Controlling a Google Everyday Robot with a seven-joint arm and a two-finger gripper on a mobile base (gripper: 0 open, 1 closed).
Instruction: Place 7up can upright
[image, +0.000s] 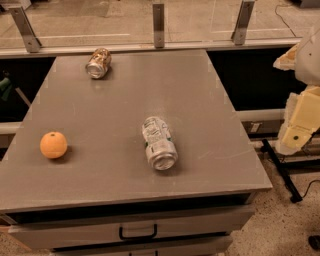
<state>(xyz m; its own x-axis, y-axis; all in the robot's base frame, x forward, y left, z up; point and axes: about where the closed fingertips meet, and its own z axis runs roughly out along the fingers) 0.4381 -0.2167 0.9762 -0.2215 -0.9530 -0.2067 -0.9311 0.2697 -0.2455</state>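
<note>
1. The 7up can (159, 143) lies on its side near the middle of the desk (200, 100), toward the front edge, with one silver end facing the camera; it is not upright, so the task looks not yet begun
2. The hand (299, 122) hangs beyond the desk's right side, well apart from the 7up can; it is spread wide open
3. What is left, as a judgement: reach the 7up can, grip it across its body, tip it onto one end and let go
4. The desk is a flat grey top with a drawer and black handle (138, 233) under its front; a gold can (98, 63) lies on its side at the far left and an orange (53, 145) sits near the left edge, both well apart from the 7up can
5. Behind the desk runs a rail with metal posts (158, 25) and a pale floor beyond; speckled floor and a black cable show at the right
</note>
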